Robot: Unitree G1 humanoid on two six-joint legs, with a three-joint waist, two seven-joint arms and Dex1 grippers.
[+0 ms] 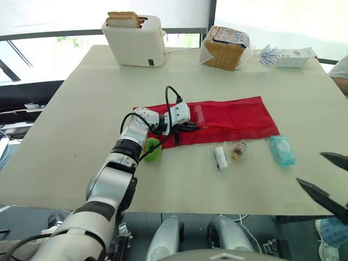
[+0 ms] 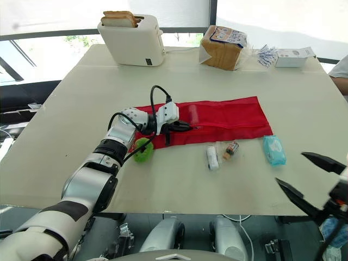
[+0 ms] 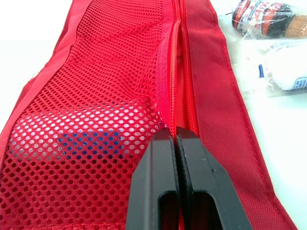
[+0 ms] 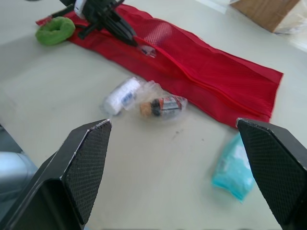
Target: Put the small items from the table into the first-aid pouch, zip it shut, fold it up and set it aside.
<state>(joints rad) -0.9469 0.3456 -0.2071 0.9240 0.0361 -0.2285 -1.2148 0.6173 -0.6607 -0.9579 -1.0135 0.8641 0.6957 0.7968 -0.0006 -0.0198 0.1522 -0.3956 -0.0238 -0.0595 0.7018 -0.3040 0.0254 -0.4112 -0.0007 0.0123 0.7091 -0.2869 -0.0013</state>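
Four small items lie just beside the flat red pouch (image 1: 228, 117): green ring (image 1: 153, 149), white roll (image 1: 220, 157), wrapped bottle (image 1: 238, 148), blue packet (image 1: 282, 149). The left gripper (image 3: 175, 136), fingers pressed together, pinches the pouch's zip edge; lifting it gently should open the mouth. The right gripper (image 2: 290, 168) hovers wide open, empty.

Head pair overlooks table (image 1: 81, 109); wrist views share pouch (image 3: 96, 96).

One red pouch (image 1: 234, 117), one toaster (image 1: 136, 43), one bread loaf (image 1: 223, 49), one teal packet (image 1: 282, 150)
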